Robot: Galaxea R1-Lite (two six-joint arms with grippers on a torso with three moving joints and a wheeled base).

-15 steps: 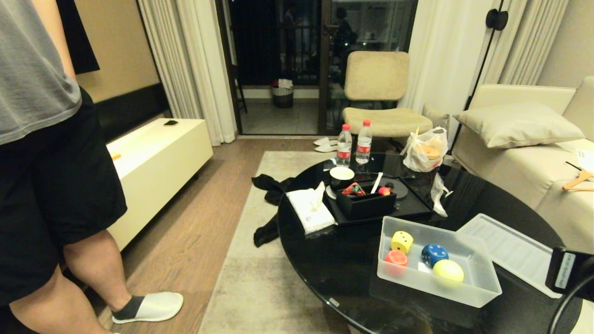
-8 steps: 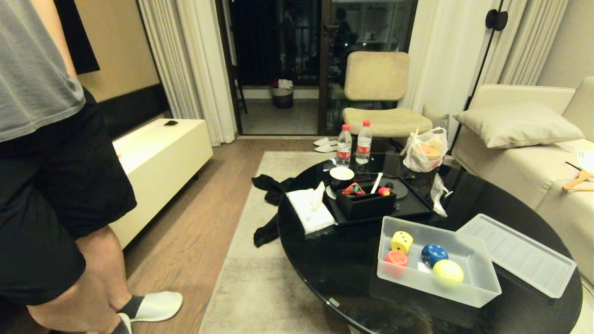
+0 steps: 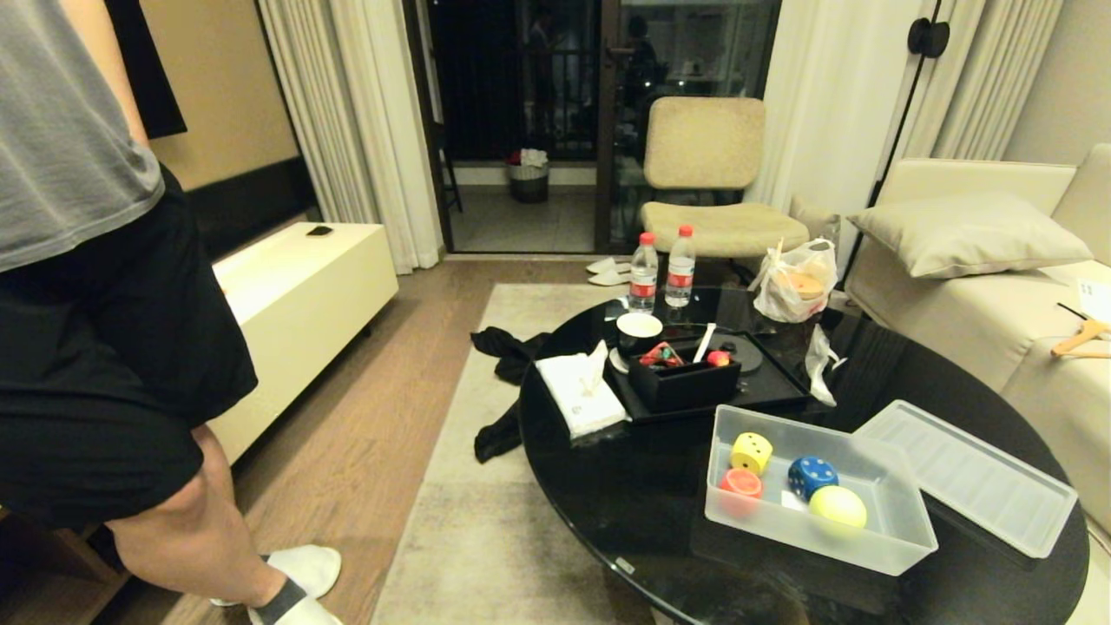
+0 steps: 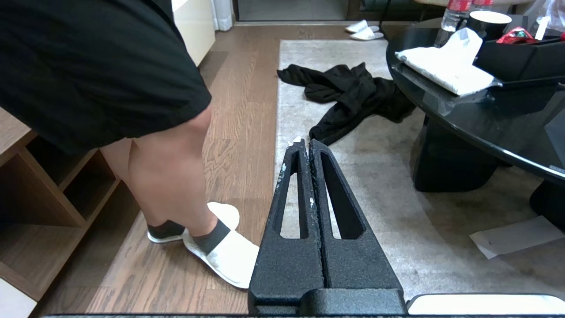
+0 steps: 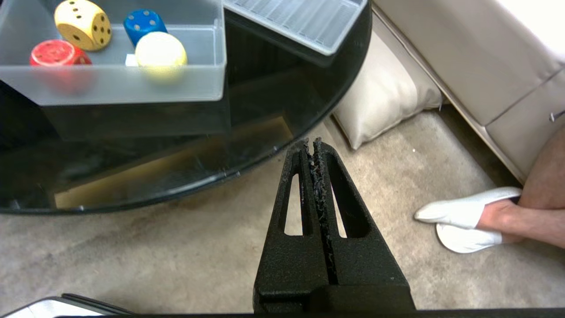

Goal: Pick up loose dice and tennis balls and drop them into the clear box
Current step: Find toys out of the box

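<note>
The clear box (image 3: 816, 540) stands open on the black round table (image 3: 625, 495), near its front right. Inside it lie a yellow die (image 3: 752, 452), a red die (image 3: 740, 483), a blue die (image 3: 812, 475) and one tennis ball (image 3: 838, 505). Its ribbed lid (image 3: 972, 473) lies beside it on the right. Neither gripper shows in the head view. My right gripper (image 5: 312, 143) is shut and empty, over the carpet just off the table's edge, below the box (image 5: 110, 88). My left gripper (image 4: 306, 142) is shut and empty, over the rug left of the table.
A person (image 3: 87, 304) stands close at the left. A black box (image 3: 686, 386), tissue pack (image 3: 580, 392), two bottles (image 3: 643, 272) and a plastic bag (image 3: 794, 282) crowd the table's far side. A black garment (image 4: 353, 92) lies on the rug. A slippered foot (image 5: 468, 216) is near the sofa (image 3: 981, 304).
My right arm, seen at the head view's right edge a second ago, has dropped out of that view. The person at the left has shifted their legs.
</note>
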